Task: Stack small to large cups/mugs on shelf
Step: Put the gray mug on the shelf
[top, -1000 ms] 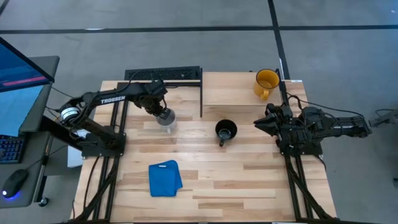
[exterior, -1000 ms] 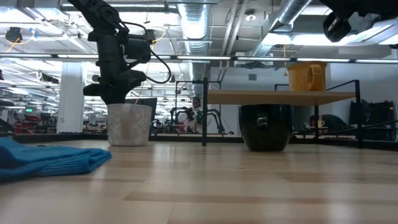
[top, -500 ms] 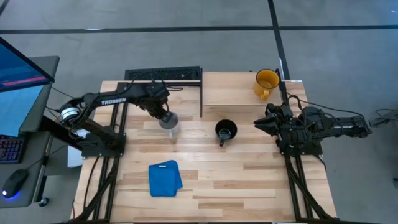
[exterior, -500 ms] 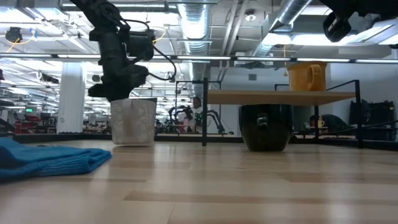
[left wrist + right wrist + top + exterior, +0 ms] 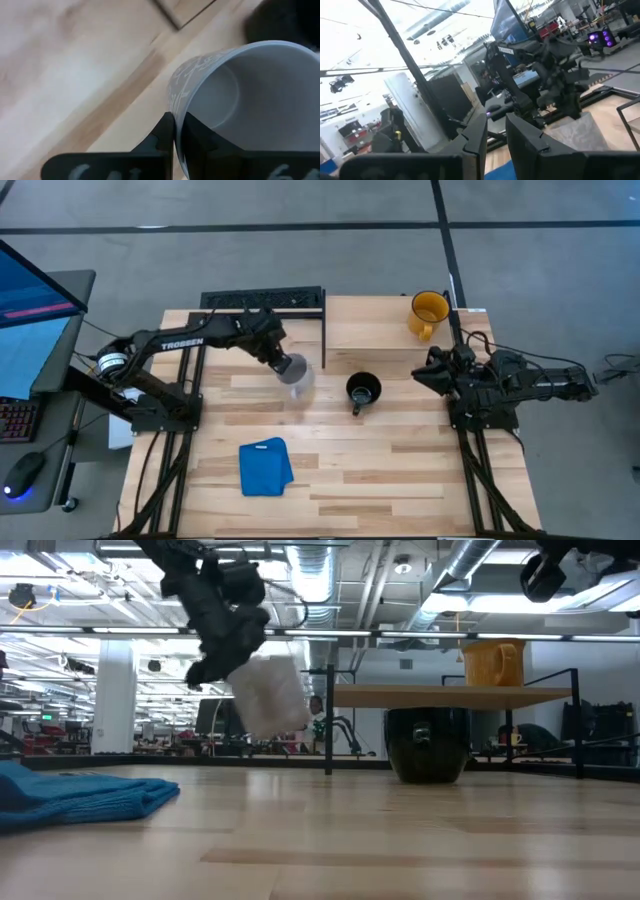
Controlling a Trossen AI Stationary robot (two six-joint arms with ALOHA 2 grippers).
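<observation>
A wooden table [image 5: 400, 470] is seen; a black mug [image 5: 362, 391] stands centrally, a blue cloth [image 5: 265, 466] at seven o'clock. On the shelf [image 5: 375, 328] at one o'clock, a yellow mug [image 5: 429, 311] sits.

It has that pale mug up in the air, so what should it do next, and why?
Probably carry it on toward the raised light-wood shelf. The left tool pinches the rim of the pale grey-white mug, tilted clear of the table, with the yellow mug already up there.
</observation>
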